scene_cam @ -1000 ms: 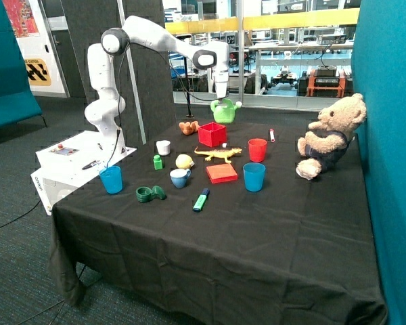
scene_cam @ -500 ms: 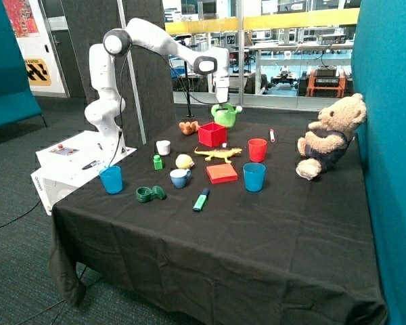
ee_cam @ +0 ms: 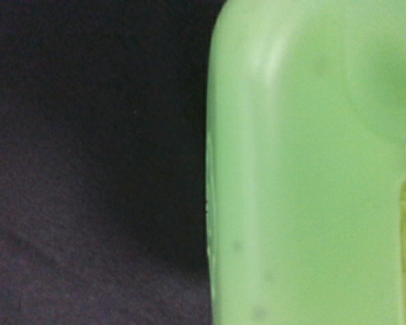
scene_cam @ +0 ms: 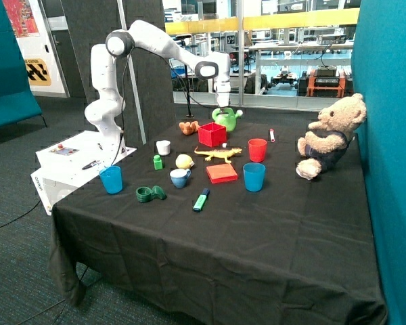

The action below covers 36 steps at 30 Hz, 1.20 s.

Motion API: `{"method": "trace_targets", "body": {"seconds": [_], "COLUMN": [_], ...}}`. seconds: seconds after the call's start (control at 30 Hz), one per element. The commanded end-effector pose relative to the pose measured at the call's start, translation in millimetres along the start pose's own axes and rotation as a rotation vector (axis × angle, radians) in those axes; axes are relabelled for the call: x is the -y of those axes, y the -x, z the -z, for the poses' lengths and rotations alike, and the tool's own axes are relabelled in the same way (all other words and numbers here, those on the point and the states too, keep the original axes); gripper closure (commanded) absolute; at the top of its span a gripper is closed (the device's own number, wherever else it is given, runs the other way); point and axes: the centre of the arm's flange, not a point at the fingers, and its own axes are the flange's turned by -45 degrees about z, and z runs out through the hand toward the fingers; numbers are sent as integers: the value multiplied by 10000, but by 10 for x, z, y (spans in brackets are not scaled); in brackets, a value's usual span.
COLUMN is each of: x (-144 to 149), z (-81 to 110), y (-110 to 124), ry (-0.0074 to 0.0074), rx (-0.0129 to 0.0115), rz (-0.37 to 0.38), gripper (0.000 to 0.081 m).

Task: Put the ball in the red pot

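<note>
No brand or label can be read on the things on the bench point(scene_cam: 257, 230); a yellow sign with black marks is seen on the far wall, but its writing cannot be made out. The tool point(scene_cam: 223, 108) is seen right at the top of the green watering can point(scene_cam: 225, 119), at the far edge of the black cloth, just behind the red pot point(scene_cam: 212, 134). In the wrist view the frame is filled on one side by the pale green body of the can point(ee_cam: 311, 176), with dark cloth beside it; the fingers are not shown there, so whether the tool is spread or closed on the can's handle cannot be told. The ball point(scene_cam: 184, 161) is found on the cloth in front of the red pot and well apart from it, just behind the blue-and-white cup point(scene_cam: 180, 177) and beside the small green bottle point(scene_cam: 158, 162). The red pot is seen standing upright with nothing visible above its rim. Between the red pot and the flat red block point(scene_cam: 221, 173) a yellow toy lizard point(scene_cam: 218, 154) is laid. A round red cup point(scene_cam: 257, 149) is placed to the teddy-bear side of the red pot, and the teddy bear point(scene_cam: 328, 135) is propped against the teal wall.
</note>
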Motion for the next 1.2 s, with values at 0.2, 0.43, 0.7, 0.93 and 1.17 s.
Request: {"method": "trace_targets", "body": {"seconds": [0.2,0.43,0.7,0.93,1.17], "x": [-39,-52,-62,-59,-63], "z": [-123,-186,-224,-199,-168], "y": [-60,-81,-96,-91,-97], "ry": [9,9,9,9,9], "rx": [-24,-24,-25,-24,-24], "rz": [-78,-83,-98,-53,54], "gripper": [808,808,808,605,134]}}
